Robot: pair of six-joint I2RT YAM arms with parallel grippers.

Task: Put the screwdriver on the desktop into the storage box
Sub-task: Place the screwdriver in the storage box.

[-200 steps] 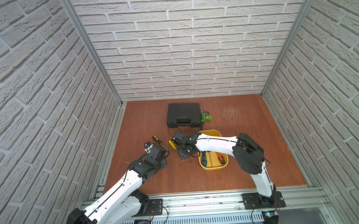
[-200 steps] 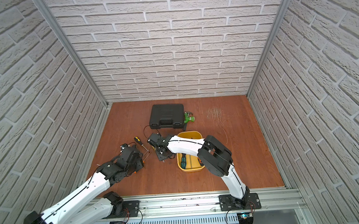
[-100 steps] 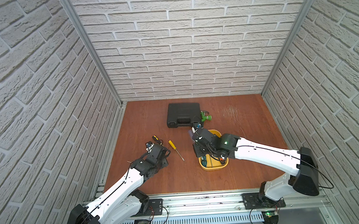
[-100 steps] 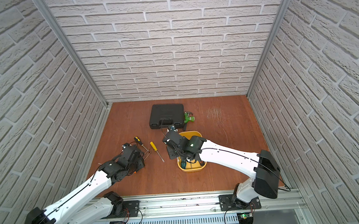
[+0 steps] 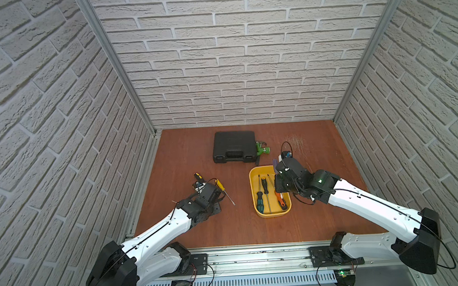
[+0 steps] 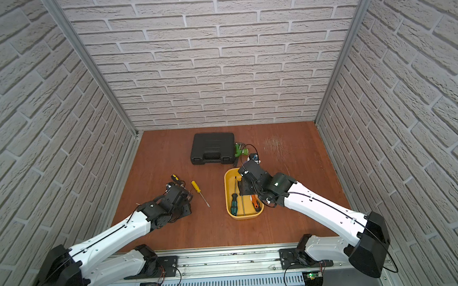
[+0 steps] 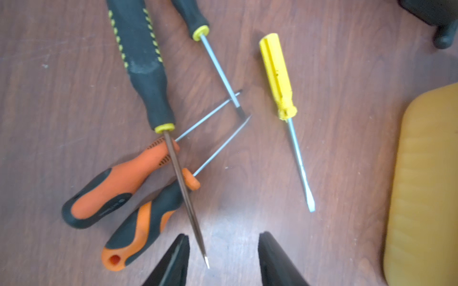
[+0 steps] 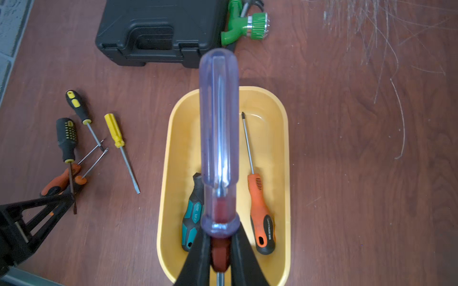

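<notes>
My right gripper (image 8: 220, 239) is shut on the dark red neck of a clear purple-handled screwdriver (image 8: 219, 138), held above the yellow storage box (image 8: 285, 148). In both top views that box (image 5: 272, 214) (image 6: 228, 201) sits mid-desktop with the right wrist over its far right end. A green-black screwdriver (image 8: 193, 213) and an orange-black one (image 8: 260, 210) lie inside. My left gripper (image 7: 224, 235) hangs open over a pile of screwdrivers on the desktop (image 7: 347, 123). A large black-yellow one (image 7: 141, 62) has its tip between the fingers. A yellow one (image 7: 278, 76) lies apart.
A black latched tool case (image 5: 234, 150) and a green tool (image 5: 261, 148) stand behind the box. A pale scratched patch (image 5: 296, 141) marks the far right. Two orange-black screwdrivers (image 7: 116, 188) and a small black-yellow one (image 7: 193, 14) lie crossed in the pile. Brick walls close three sides.
The right arm has swung right from the pile to above the storage box, carrying the purple-handled screwdriver. The left arm has hardly moved.
</notes>
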